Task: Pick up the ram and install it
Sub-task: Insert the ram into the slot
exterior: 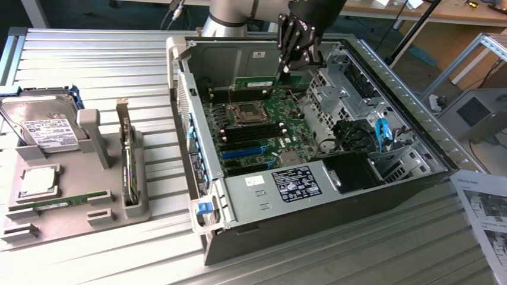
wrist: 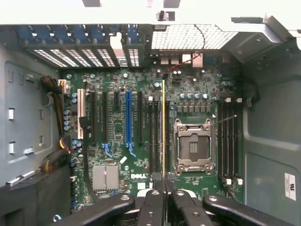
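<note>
Gripper (exterior: 290,70) is clamped on the ram (exterior: 255,82), holding it on edge over the board (exterior: 265,122) inside the open case (exterior: 253,193). Over on the exterior view's left, the tray (exterior: 71,224) has a hard drive (exterior: 40,122), CPU (exterior: 38,181) and a spare stick (exterior: 59,202).

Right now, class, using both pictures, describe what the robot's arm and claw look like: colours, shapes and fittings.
The silver-grey cylindrical robot arm is a smooth, rounded metal tube. Its black metal claw is built from angular linkage bars joined by round silver pivot pins, and it narrows to two slim, dark fingers.
</note>
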{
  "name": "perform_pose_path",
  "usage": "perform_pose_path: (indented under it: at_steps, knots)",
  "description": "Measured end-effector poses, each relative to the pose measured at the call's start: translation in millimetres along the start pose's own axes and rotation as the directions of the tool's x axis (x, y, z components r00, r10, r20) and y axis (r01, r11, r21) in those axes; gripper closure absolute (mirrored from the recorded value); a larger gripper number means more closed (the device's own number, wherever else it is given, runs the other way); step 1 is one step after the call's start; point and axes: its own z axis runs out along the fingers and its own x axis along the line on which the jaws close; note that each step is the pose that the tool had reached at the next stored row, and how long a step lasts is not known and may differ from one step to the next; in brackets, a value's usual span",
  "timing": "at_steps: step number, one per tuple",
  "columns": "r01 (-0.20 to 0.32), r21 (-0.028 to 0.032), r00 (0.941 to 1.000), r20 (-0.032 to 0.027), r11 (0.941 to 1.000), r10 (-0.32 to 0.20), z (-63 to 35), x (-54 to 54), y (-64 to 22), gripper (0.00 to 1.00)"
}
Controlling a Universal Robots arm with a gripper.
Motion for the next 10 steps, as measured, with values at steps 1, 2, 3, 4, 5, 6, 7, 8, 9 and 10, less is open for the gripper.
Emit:
perform_pose_path:
  at_steps: [1, 2, 3, 4, 5, 6, 7, 8, 9, 10]
  knots:
    - [0.0, 0.0, 1.0, 0.0, 1.0, 0.0, 0.2, -0.7, 0.0, 0.88]
    - [0.0, 0.0, 1.0, 0.0, 1.0, 0.0, 0.2, -0.7, -0.1, 0.88]
    - [0.0, 0.0, 1.0, -0.0001, 1.0, 0.0, 0.2, -0.7, 0.0, 0.88]
    - [0.0, -0.0001, 1.0, -0.0001, 1.0, 0.0, 0.7, -0.7, 0.0, 0.88]
    - [0.0, 0.0, 1.0, 0.0, 1.0, 0.0, 1.6, -0.7, -0.1, 0.88]
    - [0.0, -0.0001, 1.0, 0.0, 1.0, 0.0, 2.8, -0.7, -0.1, 0.88]
    - [0.0, -0.0001, 1.0, -0.0001, 1.0, 0.0, 4.2, -0.6, -0.2, 0.88]
    - [0.0, -0.0001, 1.0, -0.0001, 1.0, 0.0, 5.6, -0.6, -0.3, 0.88]
    - [0.0, -0.0001, 1.0, 0.0, 1.0, 0.0, 7.0, -0.5, -0.3, 0.88]
    - [0.0, -0.0001, 1.0, -0.0001, 1.0, 0.0, 8.4, -0.5, -0.4, 0.88]
